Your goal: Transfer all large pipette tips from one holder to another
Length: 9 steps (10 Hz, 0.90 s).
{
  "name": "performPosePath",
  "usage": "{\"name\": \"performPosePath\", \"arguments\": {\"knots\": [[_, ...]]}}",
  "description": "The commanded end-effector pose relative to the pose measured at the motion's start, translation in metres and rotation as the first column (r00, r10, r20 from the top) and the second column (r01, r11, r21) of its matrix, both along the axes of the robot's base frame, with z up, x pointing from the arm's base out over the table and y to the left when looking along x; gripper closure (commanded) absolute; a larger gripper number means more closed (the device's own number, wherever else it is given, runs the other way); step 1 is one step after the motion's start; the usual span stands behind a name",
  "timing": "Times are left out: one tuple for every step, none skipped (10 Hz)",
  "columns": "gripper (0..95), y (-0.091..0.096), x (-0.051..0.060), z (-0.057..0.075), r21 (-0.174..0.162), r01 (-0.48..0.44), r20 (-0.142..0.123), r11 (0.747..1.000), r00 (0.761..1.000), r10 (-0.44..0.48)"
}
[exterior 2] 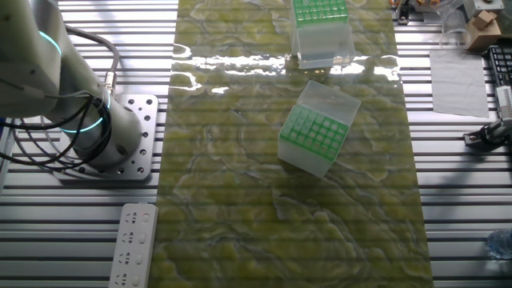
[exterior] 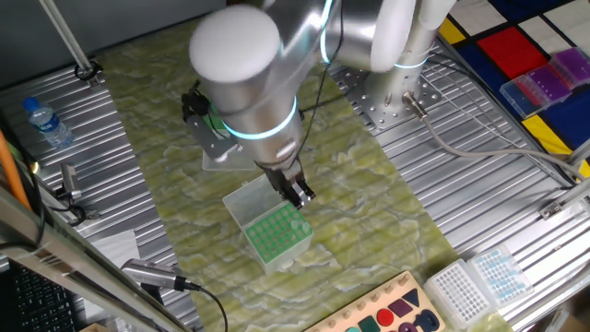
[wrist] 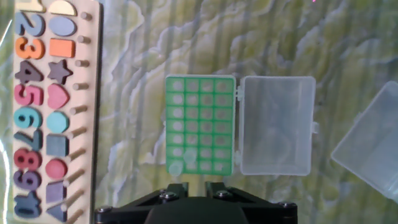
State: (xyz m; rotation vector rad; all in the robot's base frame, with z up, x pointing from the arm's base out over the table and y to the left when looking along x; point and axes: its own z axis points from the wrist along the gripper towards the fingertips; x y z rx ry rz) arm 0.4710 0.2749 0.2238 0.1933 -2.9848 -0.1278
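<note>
Poised above the green tip rack (exterior: 274, 232), the gripper (exterior: 299, 194) is seen in one fixed view just over the rack's far edge; whether its fingers are apart or together cannot be told, since they are too small there and only the gripper's black base shows in the hand view. In the hand view the rack (wrist: 200, 125) lies directly ahead of the gripper, its clear hinged lid (wrist: 276, 125) folded open flat to the right. The large pipette tips (wrist: 189, 158) are glimpsed as pale whitish spots in the green grid, mostly near the edge closest to the gripper, though blur makes their count uncertain. A wooden number-and-shape puzzle board (wrist: 46, 106) lies well to the left on the green marbled tabletop (wrist: 143, 56). In the other fixed view a second green rack (exterior 2: 321, 12) with a clear box (exterior 2: 323, 44) is placed near the tabletop's far edge, well apart from the first.
</note>
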Motion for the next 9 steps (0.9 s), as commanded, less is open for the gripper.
{"name": "performPosePath", "arguments": {"knots": [[76.0,0.005,-0.003,-0.015,-0.005,0.006,0.019,1.0,1.0,-0.006],[76.0,0.006,-0.003,-0.021,-0.007,0.006,0.027,1.0,1.0,-0.006],[76.0,0.006,-0.003,-0.028,-0.01,0.006,0.035,1.0,0.999,-0.005],[76.0,0.007,-0.003,-0.029,-0.009,0.012,0.037,1.0,0.999,-0.012],[76.0,0.008,-0.003,-0.029,-0.012,0.011,0.036,1.0,0.999,-0.01],[76.0,0.009,-0.003,-0.03,-0.012,0.007,0.036,1.0,0.999,-0.007],[76.0,0.009,-0.003,-0.03,-0.017,0.0,0.036,1.0,0.999,0.0],[76.0,0.009,-0.003,-0.029,-0.018,-0.02,0.038,1.0,0.999,0.021],[76.0,0.009,-0.003,-0.029,-0.009,-0.059,0.037,0.998,0.998,0.059]]}}
